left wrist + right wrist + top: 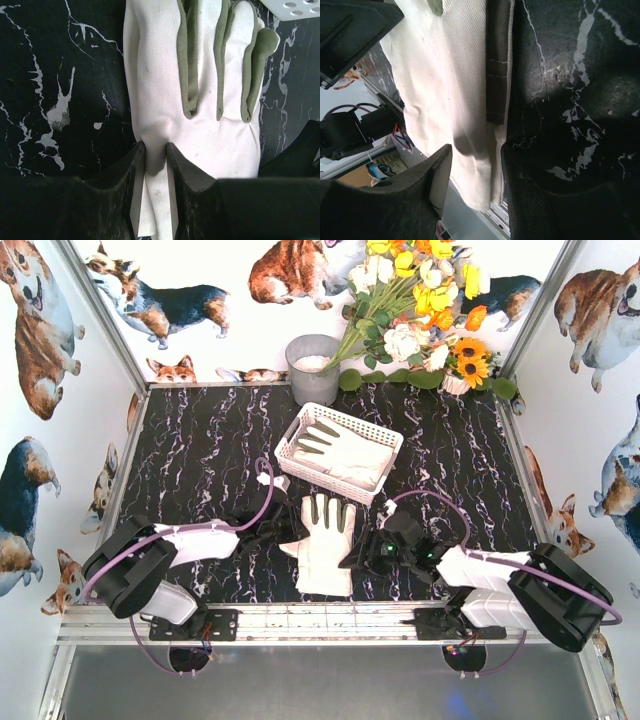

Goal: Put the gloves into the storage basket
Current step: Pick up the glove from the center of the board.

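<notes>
One cream-white glove with grey-green finger patches lies flat on the black marble table, fingers pointing away from the arms. My left gripper is at its left edge. In the left wrist view that gripper is shut on a pinched fold of the glove below the fingers. My right gripper is at the glove's right side. Its jaws stand apart, straddling the cuff edge of the glove. The white storage basket sits just beyond, with more gloves lying in it.
A grey metal bucket stands behind the basket at the back wall. A bunch of artificial flowers leans over the back right corner. The aluminium rail runs along the near table edge just under the glove's cuff. Corgi-print walls close in three sides.
</notes>
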Controlling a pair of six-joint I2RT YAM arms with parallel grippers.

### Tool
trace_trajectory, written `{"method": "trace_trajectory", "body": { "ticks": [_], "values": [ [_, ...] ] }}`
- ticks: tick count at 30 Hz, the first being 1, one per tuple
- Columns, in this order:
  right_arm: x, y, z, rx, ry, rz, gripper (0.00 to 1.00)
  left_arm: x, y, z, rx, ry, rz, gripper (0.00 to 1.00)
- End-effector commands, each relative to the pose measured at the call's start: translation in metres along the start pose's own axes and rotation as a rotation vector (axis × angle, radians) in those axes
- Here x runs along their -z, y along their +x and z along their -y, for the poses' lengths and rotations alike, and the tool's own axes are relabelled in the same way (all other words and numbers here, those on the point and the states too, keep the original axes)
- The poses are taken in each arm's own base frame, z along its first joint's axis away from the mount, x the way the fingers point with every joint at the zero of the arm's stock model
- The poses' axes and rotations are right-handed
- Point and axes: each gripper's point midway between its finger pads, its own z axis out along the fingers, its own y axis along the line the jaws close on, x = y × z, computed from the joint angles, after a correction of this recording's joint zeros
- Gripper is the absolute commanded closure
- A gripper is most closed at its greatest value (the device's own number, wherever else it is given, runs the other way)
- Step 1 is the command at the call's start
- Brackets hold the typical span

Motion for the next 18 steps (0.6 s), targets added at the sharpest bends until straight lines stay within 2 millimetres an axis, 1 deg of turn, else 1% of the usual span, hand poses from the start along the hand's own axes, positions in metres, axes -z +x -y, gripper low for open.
{"method": "trace_trajectory", "body": {
  "ticks": [1,4,7,10,12,13,15,18],
  "values": [
    [-0.005,-0.001,0.009,-0.012,0.02,0.01,0.56,0.003,0.034,-0.026,0.005,-0.086,-0.091,0.82],
    [-0.006,-0.002,0.006,-0.016,0.011,0.01,0.67,0.005,0.034,-0.028,0.006,-0.09,-0.086,0.82],
    [-0.004,-0.003,0.002,-0.018,-0.003,0.018,0.82,0.007,0.033,-0.029,-0.001,-0.093,-0.075,0.81],
    [0.0,-0.003,-0.006,-0.019,-0.007,0.011,0.98,0.012,0.026,-0.021,-0.058,-0.067,-0.053,0.74],
    [0.005,-0.004,-0.012,-0.021,-0.003,0.008,1.0,0.018,0.015,-0.01,-0.132,-0.062,-0.016,0.63],
    [0.008,-0.005,-0.016,-0.023,-0.003,0.008,1.0,0.023,0.012,-0.01,-0.182,-0.087,-0.007,0.58],
    [0.015,-0.007,-0.024,-0.035,0.001,0.012,1.0,0.036,0.0,0.001,-0.292,-0.113,0.04,0.47],
    [0.024,-0.01,-0.031,-0.061,0.014,0.027,1.0,0.053,-0.009,0.014,-0.422,-0.13,0.099,0.33]
  ]
}}
